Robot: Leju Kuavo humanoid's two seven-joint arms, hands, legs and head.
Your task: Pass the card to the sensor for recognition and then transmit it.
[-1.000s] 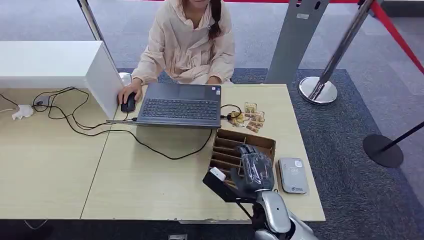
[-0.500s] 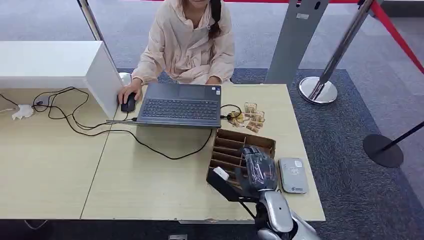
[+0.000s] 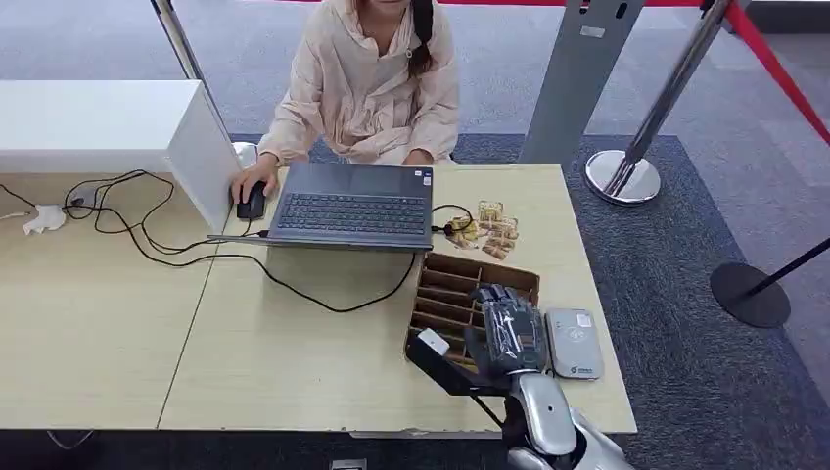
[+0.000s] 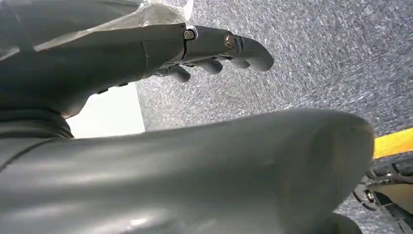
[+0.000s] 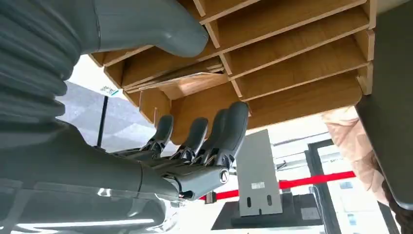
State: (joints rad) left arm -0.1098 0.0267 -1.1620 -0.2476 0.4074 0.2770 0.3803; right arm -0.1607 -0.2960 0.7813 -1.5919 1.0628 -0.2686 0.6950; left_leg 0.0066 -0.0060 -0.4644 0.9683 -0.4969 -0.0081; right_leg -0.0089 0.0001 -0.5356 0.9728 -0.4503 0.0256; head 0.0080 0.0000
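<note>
Thin wooden card (image 5: pixel 180 74) lying in a slot of the brown wooden slotted tray (image 3: pixel 489 274); right hand (image 3: pixel 509 328) above it, fingers (image 5: pixel 214 131) loosely apart, empty. Step: pick-up. Next: pinch the card, carry it to the grey reader (image 3: pixel 573 343) just beside.

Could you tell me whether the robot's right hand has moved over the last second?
Yes. The right hand has shifted rightward over the wooden slotted tray, ending closer to the grey card reader beside it.
</note>
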